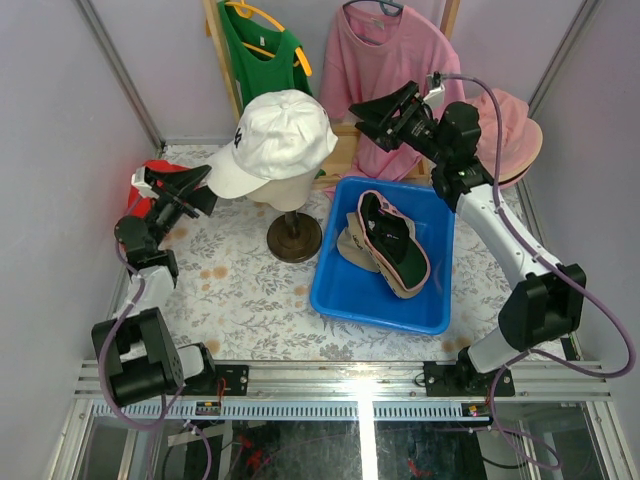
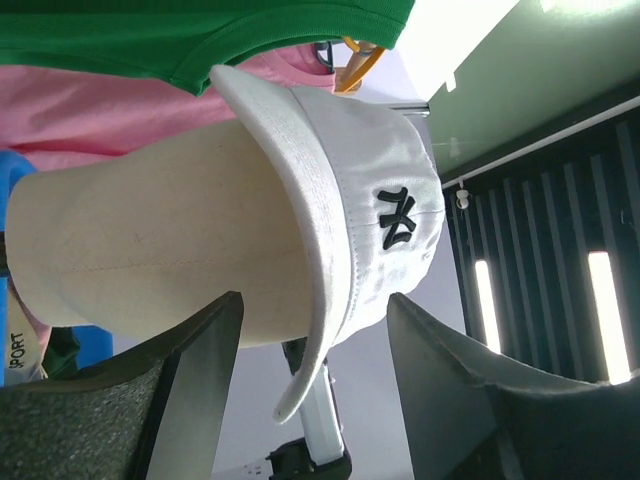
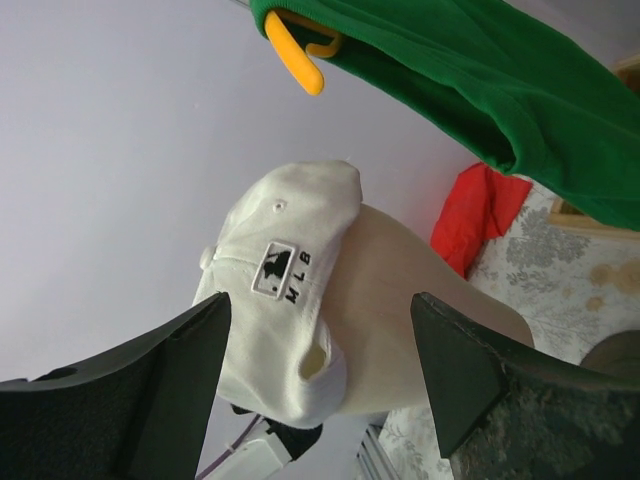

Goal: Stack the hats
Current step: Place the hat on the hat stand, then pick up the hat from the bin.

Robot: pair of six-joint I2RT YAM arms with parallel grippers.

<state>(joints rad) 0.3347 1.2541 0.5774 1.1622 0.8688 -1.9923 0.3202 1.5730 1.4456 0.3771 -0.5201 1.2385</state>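
One white cap (image 1: 280, 135), floral table (image 1: 240, 300), lilac walls (image 1: 50, 100)

A robot lab cell: panel walls (image 1: 60, 120), aluminium rail (image 1: 350, 381), mannequin head (image 1: 285, 192).

Blue bin (image 1: 352, 298) beside mannequin head (image 1: 283, 193)

white cap (image 1: 275, 140): matt cloth | blue bin (image 1: 360, 300): glossy plastic | mannequin head (image 2: 130, 240): smooth, matt
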